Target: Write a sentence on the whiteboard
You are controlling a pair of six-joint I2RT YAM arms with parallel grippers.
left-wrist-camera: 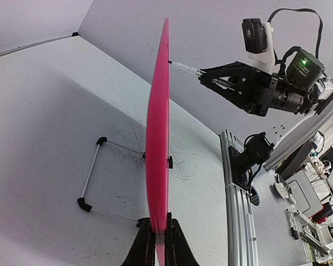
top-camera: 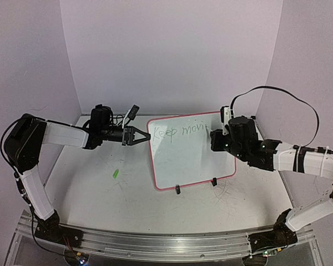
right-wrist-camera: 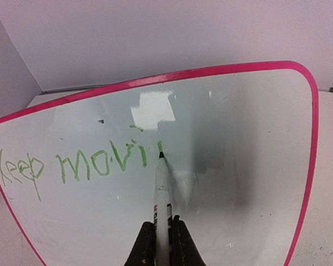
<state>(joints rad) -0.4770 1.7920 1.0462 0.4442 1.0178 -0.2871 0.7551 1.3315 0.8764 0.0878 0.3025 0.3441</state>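
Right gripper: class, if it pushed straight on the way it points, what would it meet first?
The whiteboard: the marker in the right gripper seems to touch its face, beside the green writing.

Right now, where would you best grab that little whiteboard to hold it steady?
By its thin left edge, coming in from the left side, one finger on each face. The whiteboard stands up on its feet, thin and flat, and the marker needs the front free. The left gripper pinches it there.

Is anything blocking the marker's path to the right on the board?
Nothing visible. The board right of the marker tip is bare up to the frame; the left pincer grips the opposite edge.
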